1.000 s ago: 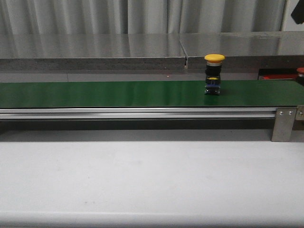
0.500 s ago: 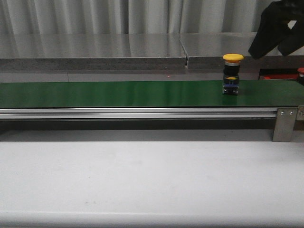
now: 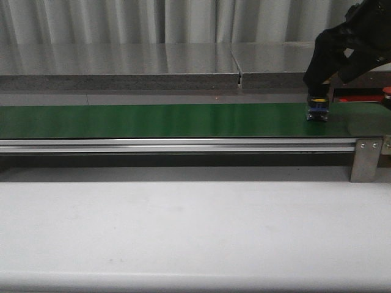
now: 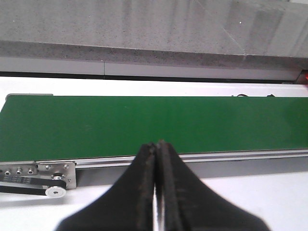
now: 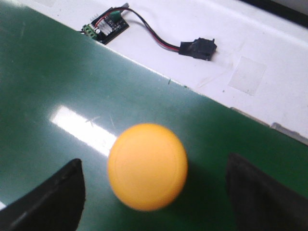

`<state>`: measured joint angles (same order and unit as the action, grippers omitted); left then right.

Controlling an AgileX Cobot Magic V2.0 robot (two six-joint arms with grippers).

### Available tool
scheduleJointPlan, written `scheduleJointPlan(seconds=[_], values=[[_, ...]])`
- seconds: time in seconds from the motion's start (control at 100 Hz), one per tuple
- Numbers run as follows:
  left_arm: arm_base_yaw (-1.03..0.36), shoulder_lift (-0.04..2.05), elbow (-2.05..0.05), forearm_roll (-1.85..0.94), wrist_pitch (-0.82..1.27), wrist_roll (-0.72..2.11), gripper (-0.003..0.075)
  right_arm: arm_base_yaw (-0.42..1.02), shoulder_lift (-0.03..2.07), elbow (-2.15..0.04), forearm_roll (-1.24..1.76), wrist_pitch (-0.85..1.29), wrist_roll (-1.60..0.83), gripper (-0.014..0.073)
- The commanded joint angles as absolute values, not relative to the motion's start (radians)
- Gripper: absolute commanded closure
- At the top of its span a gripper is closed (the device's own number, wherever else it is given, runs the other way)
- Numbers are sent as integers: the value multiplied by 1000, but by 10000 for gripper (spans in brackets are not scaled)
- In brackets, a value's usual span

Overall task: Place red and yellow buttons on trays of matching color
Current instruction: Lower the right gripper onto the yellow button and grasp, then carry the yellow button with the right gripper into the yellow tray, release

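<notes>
My right hand (image 5: 151,192), fingers apart, straddles the yellow button (image 5: 147,166) on the green belt (image 3: 153,120) at three o'clock; next, close. Left hand (image 4: 156,192) is pressed together.

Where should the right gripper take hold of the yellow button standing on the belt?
From above, fingers either side of the yellow button, closing on the narrower body under its wide round cap. It stands upright on the green belt, and the open right gripper already straddles it.
</notes>
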<state>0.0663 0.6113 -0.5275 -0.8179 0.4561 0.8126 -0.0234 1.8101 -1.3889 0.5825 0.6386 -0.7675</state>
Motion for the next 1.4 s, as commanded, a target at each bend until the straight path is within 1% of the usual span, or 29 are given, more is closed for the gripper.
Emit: scheduleJointPlan(seconds=[0.0, 0.07, 0.12, 0.17, 0.24, 0.31, 0.5, 0.71, 0.85, 0.98, 1.1, 1.23, 1.39], values=[[60, 612, -554, -853, 414, 814, 739, -25, 1792, -1448, 620, 604, -779, 1], [60, 612, -554, -853, 414, 814, 739, -25, 1809, -1459, 620, 602, -779, 49], [60, 612, -554, -853, 414, 814, 739, -25, 1816, -1460, 620, 598, -779, 119], [60, 612, -554, -853, 414, 814, 739, -25, 1817, -1460, 620, 597, -779, 220], [60, 612, -554, -853, 414, 814, 739, -26, 1815, -1460, 620, 606, -778, 330], [60, 612, -554, -853, 414, 814, 739, -29, 1810, -1460, 620, 620, -767, 382], [60, 612, -554, -853, 414, 814, 739, -65, 1760, -1460, 620, 656, -710, 386], [60, 612, -554, -853, 414, 814, 739, -172, 1624, -1436, 620, 732, -684, 386], [60, 612, -554, -853, 414, 814, 739, -280, 1508, -1366, 619, 727, -668, 386], [60, 612, -554, -853, 414, 814, 739, -417, 1411, -1272, 619, 704, -634, 386], [60, 612, -554, -853, 414, 814, 739, -538, 1382, -1194, 619, 701, -627, 386], [60, 612, -554, -853, 414, 814, 739, -618, 1393, -1109, 633, 604, -627, 386], [60, 612, -554, -853, 414, 814, 739, -633, 1398, -1033, 633, 479, -627, 386]])
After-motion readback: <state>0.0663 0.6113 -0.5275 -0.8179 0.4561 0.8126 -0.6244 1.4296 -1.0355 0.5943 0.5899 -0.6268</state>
